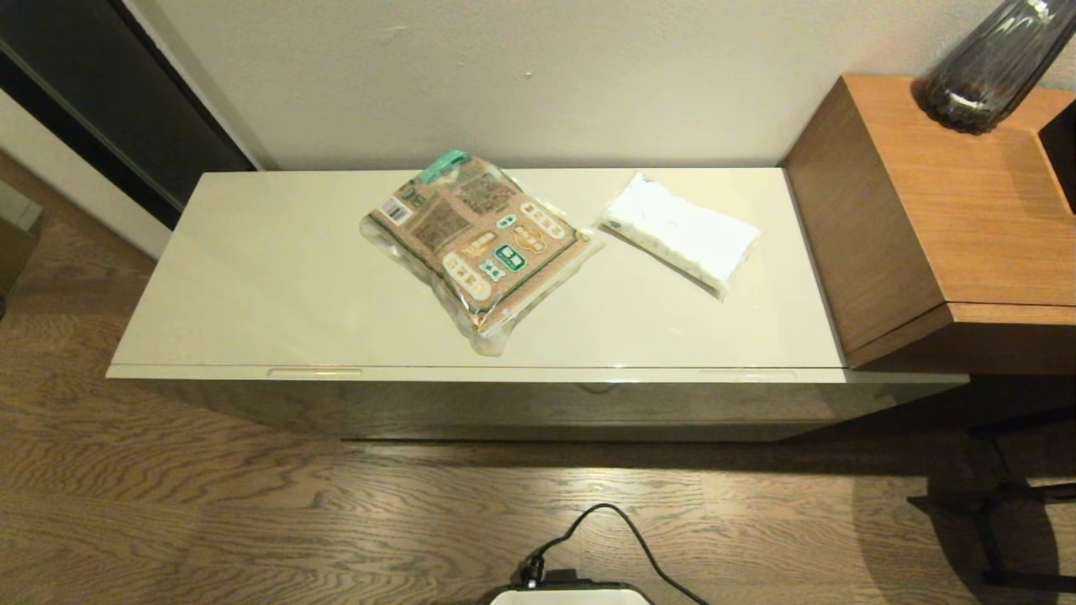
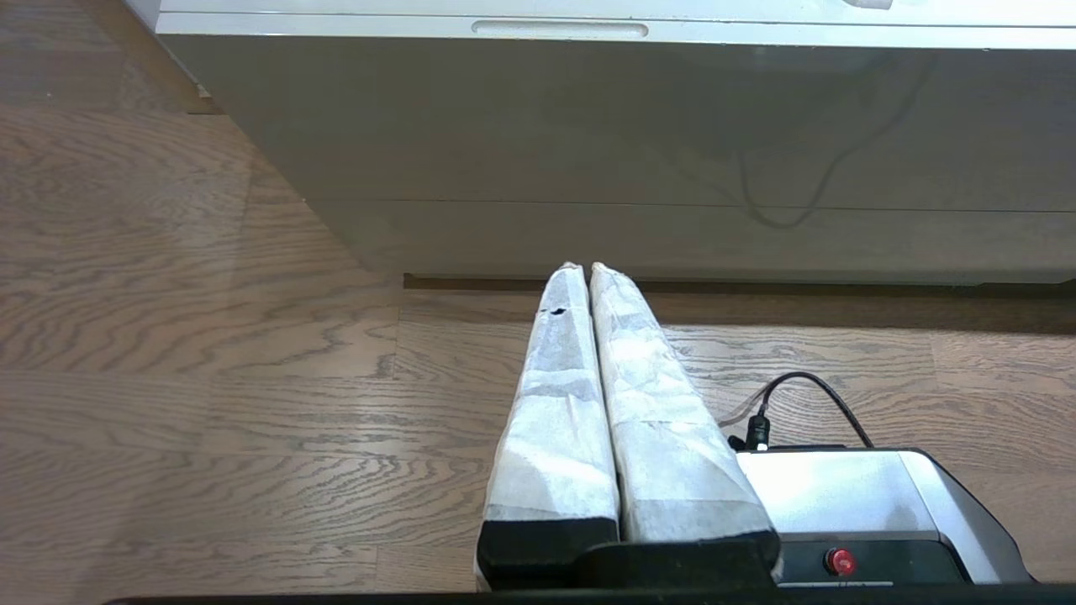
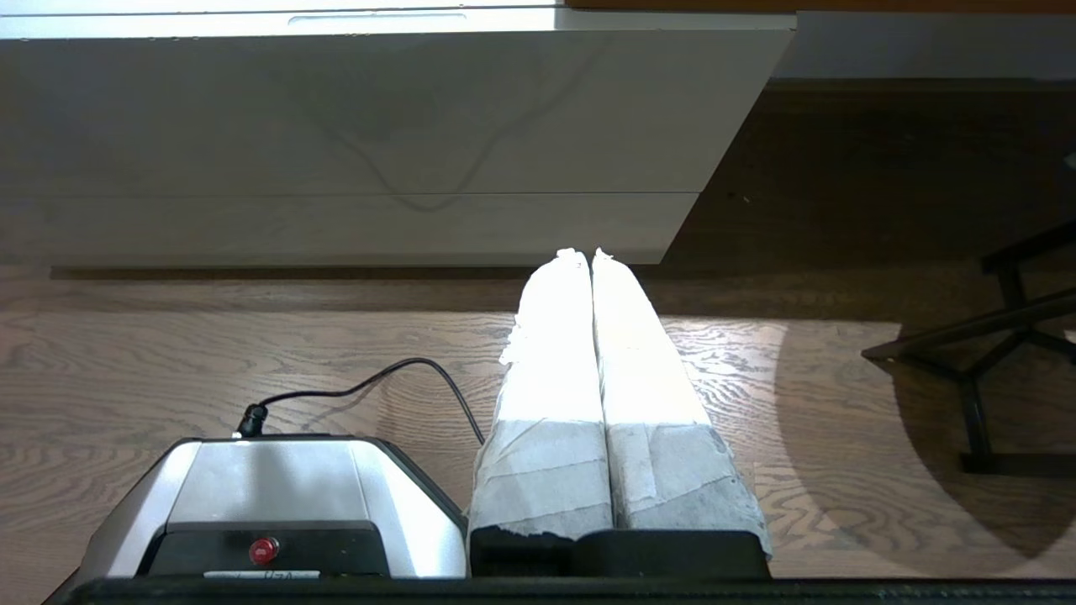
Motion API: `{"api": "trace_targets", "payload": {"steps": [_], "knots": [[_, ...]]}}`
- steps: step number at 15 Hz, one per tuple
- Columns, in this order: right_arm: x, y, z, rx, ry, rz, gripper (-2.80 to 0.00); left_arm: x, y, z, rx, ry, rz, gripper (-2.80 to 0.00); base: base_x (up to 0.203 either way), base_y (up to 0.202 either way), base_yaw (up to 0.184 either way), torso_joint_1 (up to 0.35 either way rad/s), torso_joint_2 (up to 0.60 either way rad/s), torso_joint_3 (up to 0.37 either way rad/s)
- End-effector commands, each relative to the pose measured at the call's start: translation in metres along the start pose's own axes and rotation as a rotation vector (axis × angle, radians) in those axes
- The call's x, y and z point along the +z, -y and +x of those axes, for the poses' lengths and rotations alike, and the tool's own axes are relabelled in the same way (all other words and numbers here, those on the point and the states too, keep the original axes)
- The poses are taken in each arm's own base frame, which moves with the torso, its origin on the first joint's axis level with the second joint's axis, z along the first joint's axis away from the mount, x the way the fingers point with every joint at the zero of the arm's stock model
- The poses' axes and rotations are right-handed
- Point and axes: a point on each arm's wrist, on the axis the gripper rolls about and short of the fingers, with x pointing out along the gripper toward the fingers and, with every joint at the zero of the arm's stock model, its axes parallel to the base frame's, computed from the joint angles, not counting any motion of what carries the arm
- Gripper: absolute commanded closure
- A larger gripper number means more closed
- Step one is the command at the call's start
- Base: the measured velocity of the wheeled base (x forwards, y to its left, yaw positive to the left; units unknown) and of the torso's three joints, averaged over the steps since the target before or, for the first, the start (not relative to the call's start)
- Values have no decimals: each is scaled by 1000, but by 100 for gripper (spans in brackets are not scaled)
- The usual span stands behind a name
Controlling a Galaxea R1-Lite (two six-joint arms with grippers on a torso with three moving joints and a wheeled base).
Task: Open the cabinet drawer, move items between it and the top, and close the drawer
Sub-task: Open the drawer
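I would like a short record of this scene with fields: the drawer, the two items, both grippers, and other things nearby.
drawer: wide glossy cream-white cabinet drawer, closed
top: long glossy cream-white slab
item 1: flat brown-and-green printed packet in clear plastic, lying on the top, middle
item 2: smaller soft white pack, on the top, apart from the packet, toward the orange-brown wooden unit
left gripper: shut, empty, low before the cabinet
right gripper: shut, empty, low before the cabinet
other: dark glass vase on the wooden unit

Warm dim room, soft glare on the top (image 1: 277, 277), rounded shadow on the floor (image 3: 841, 470)
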Motion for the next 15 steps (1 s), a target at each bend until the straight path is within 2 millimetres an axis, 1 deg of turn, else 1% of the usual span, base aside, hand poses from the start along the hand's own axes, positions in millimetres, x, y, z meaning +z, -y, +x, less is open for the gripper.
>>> {"api": "trace_targets", "payload": {"steps": [1,6,9,11,15], "knots": [[0,0,0,0,-3,-1,0,0,0,0,2,-1,0,0,0,0,0,0,0,0],[0,0,0,3,-2,-17,0,0,0,0,0,-1,0,0,0,0,0,0,0,0],[-1,0,-1,15,-28,-79,0,0,0,0,0,-1,0,0,0,0,0,0,0,0],[0,0,0,17,-54,-80,0,0,0,0,0,-1,0,0,0,0,0,0,0,0],[0,0,0,13,-42,-77,0,0,0,0,0,-1,0,0,0,0,0,0,0,0]]}}
